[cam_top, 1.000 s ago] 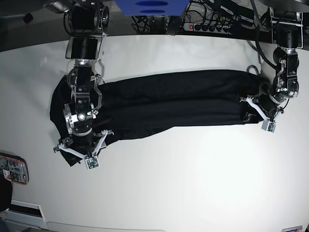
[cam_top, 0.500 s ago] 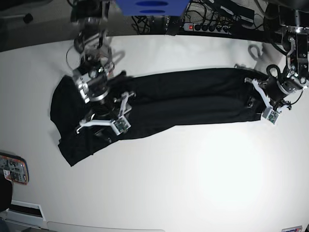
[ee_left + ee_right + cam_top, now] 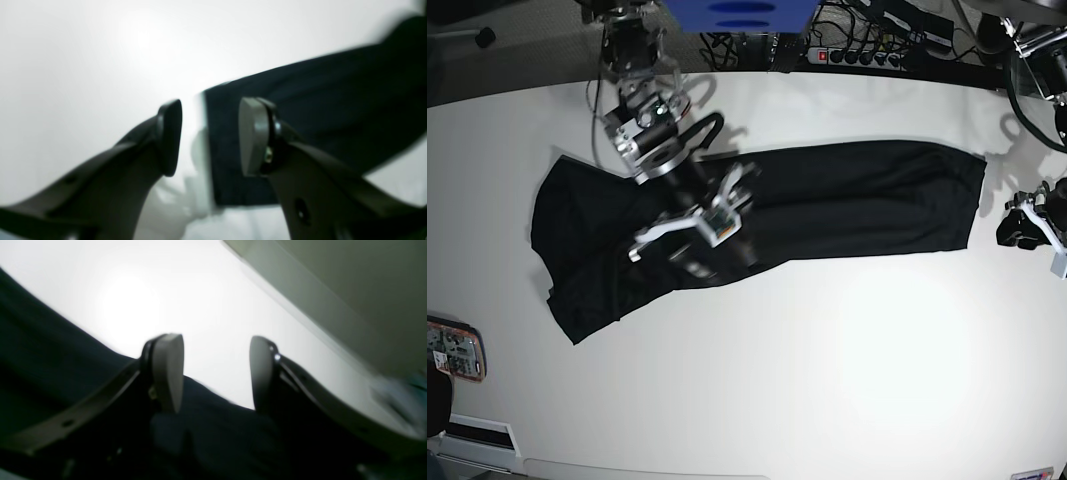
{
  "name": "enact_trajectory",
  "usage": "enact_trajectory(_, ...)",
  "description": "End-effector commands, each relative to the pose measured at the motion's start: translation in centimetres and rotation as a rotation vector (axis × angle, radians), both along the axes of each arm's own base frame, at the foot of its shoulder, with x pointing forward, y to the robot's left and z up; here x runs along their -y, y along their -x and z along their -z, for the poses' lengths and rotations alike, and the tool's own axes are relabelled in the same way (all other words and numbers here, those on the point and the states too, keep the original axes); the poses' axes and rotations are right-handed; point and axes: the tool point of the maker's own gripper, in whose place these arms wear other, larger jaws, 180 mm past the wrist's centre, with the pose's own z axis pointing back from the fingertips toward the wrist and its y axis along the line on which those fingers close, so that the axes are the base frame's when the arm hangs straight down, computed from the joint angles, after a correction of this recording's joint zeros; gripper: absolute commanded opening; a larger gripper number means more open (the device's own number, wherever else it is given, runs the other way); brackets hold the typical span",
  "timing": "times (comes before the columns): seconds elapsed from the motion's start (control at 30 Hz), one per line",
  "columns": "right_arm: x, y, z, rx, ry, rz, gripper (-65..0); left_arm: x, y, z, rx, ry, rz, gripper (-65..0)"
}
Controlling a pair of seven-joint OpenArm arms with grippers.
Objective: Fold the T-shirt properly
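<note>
The black T-shirt (image 3: 857, 200) lies as a long, flattened band across the white table (image 3: 827, 380), and its left end is bunched wider. My right gripper (image 3: 712, 250) hovers open over the shirt's left-middle part. In the right wrist view that gripper (image 3: 215, 350) has nothing between its pads, with dark cloth (image 3: 50, 350) below and bare table beyond. My left gripper (image 3: 1027, 225) sits off the shirt, just right of its right edge. It (image 3: 210, 113) is open and empty, with the shirt's straight edge (image 3: 317, 100) seen past its fingers.
A small device with a patterned case (image 3: 452, 350) lies at the table's left edge. A power strip with cables (image 3: 862, 55) runs behind the back edge, next to a blue object (image 3: 737, 12). The table's edge shows in the right wrist view (image 3: 300, 306).
My right arm swung from the shirt's lower left end up and rightwards over the cloth. My left arm pulled away to the right, off the shirt's right end, which now lies flat.
</note>
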Motion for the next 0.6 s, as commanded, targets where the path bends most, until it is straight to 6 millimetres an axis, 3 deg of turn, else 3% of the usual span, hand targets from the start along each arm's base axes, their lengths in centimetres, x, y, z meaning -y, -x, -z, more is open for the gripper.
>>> enact_trajectory(0.0,-1.6,0.5,-1.6,0.033,-0.073,-0.036,-35.0,-0.5,-0.5,-0.7,0.032,0.02,-0.007,-37.6)
enact_trajectory(0.07,-3.2,1.6,-1.4,0.015,-0.09,-0.08,-35.0,-1.4,0.4,0.8,-0.021,0.042,-0.04,-37.5)
enact_trajectory(0.13,-4.4,2.3,-1.5,0.011,-0.101,-0.114,-35.0,-1.0,1.2,3.0,-0.095,0.055,-0.035,-35.6)
enact_trajectory(0.23,-5.5,2.9,-1.8,0.011,-0.113,-0.148,-35.0,-1.0,1.9,4.2,-0.142,0.032,-0.026,-25.3)
enact_trajectory(0.37,-5.6,3.0,-1.4,-0.005,-0.101,-0.148,-35.0,-1.3,2.3,5.2,-0.171,0.036,-0.045,-11.0)
enact_trajectory(0.57,-5.2,3.1,-0.8,-0.029,-0.079,-0.138,-35.0,-1.9,2.8,6.4,-0.155,0.078,-0.1,-13.9)
